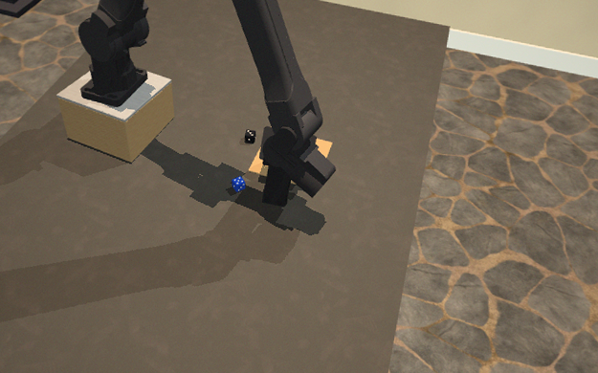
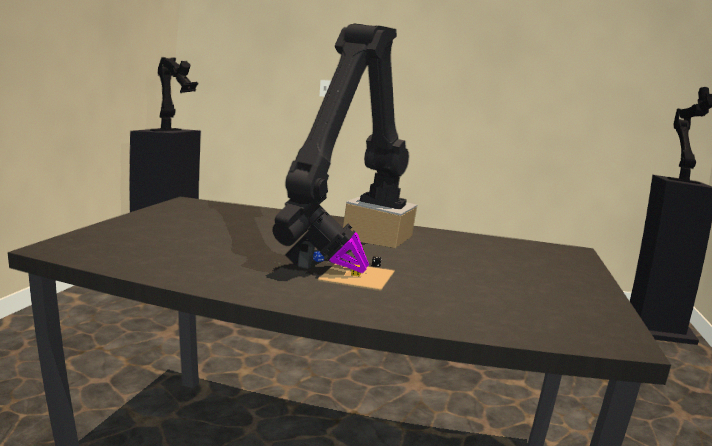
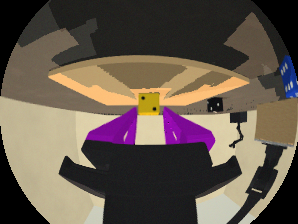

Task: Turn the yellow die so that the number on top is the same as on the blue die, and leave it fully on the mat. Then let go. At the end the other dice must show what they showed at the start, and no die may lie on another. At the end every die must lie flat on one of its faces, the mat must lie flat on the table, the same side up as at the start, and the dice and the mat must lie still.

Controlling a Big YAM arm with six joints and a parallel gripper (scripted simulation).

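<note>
The yellow die [image 3: 148,103] rests on the orange mat [image 2: 362,278], between my purple fingers, and shows a two-pip face to the wrist camera. My gripper [image 2: 355,268] [image 3: 150,111] tilts down onto the mat and is partly open, its fingers standing a little off the die's sides. The die shows as a small yellow spot at the fingertips [image 2: 356,272]. The blue die [image 1: 238,184] lies on the table left of the mat, beside my wrist. In the top view my wrist hides the yellow die and most of the mat [image 1: 324,148].
A black die [image 1: 250,135] lies on the table just beyond the mat's far left corner, and it also shows in the exterior view [image 2: 376,260]. The arm's wooden base block [image 1: 114,112] stands at the back left. The table edge runs along the right.
</note>
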